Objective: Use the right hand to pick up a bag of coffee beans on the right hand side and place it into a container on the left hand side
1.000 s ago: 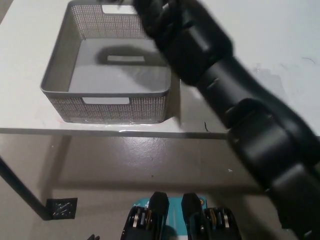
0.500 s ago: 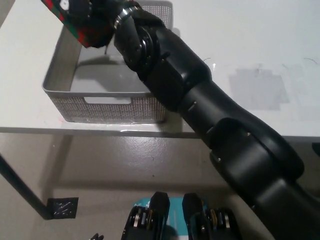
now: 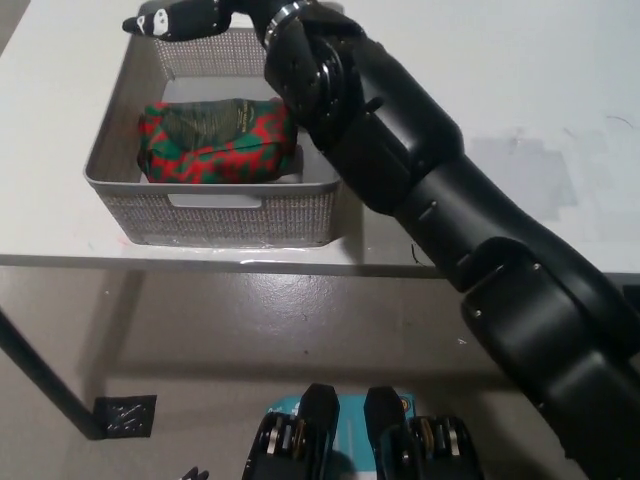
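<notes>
I see the red-and-green coffee bag [image 3: 215, 140] lying crumpled inside the grey mesh basket [image 3: 230, 214] — right robot hand [image 3: 185, 20] above its far rim, fingers spread, empty

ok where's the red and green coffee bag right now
In the head view, the red and green coffee bag lies inside the grey mesh basket at the table's left, just below the black right robot hand hovering over the far rim.
</notes>
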